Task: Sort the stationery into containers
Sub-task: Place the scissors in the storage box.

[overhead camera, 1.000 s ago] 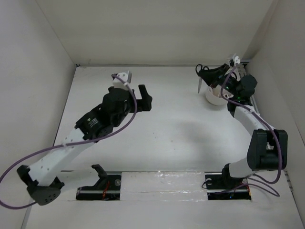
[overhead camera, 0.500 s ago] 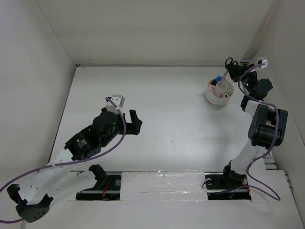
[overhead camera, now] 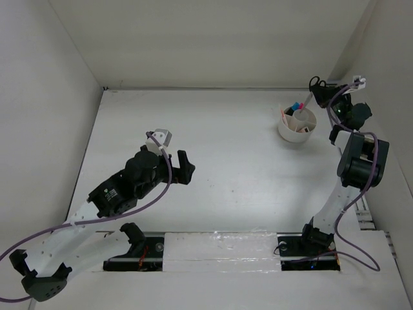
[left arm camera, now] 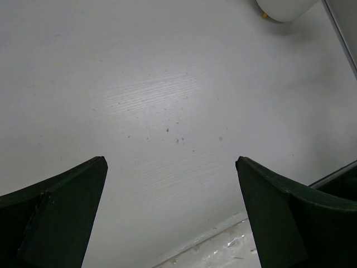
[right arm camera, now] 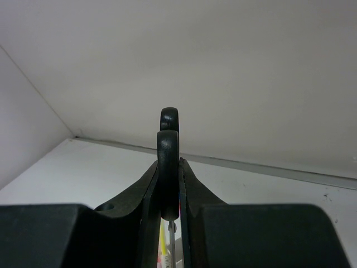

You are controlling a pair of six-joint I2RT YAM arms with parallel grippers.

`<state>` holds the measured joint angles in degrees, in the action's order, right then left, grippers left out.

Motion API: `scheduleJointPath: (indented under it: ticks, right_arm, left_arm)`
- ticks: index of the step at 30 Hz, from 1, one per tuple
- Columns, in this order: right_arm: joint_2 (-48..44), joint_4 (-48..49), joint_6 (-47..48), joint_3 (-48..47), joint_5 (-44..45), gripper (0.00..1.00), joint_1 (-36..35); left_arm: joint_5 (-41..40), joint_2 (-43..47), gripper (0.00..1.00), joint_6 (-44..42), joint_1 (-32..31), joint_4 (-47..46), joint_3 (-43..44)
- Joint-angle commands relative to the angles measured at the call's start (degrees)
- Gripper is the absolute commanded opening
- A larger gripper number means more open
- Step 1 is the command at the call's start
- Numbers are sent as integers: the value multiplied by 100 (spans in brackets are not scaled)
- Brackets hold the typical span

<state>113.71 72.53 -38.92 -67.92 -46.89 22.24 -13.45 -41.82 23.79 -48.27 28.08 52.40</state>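
Note:
The round white tub [overhead camera: 297, 126] stands at the far right of the table. Markers with pink and blue caps [overhead camera: 295, 105] stick up from it. My right gripper [overhead camera: 321, 89] is shut on the black-handled scissors [overhead camera: 314, 83] just above the tub's far right rim, and the blade slants down towards the tub. In the right wrist view the scissors' handle [right arm camera: 168, 156] is pinched between the fingers, with the pale yellow stick [right arm camera: 163, 245] below. My left gripper [overhead camera: 185, 165] is open and empty over the table's middle left; it also shows in the left wrist view [left arm camera: 170, 163]. The red pen and erasers are hidden.
White walls enclose the table at the left, back and right; the right wall [overhead camera: 387, 97] is close behind the right gripper. The tub's edge [left arm camera: 281, 8] shows at the top right of the left wrist view. The taped front strip [overhead camera: 219, 242] runs between the arm bases.
My right gripper carried the scissors from the tub's left side to its far right rim. My left arm drew back towards the near edge, then held still.

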Motion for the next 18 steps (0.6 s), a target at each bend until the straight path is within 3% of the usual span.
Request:
scheduleJointPath:
  ticks: [1,11,18]
  right_arm:
    - [134,1764,-63,-257,-214,0,61]
    - [705,1947,-555,-591,-689,1,114]
    - [758,2344,-802,-231,-882,3,167]
  left_arm:
    - [115,-28,100,-103,-7,-249,-19]
    - [220,78,100,-155,-7,-250,-19]
    - [220,78,100,-155,-7,-302,-19]
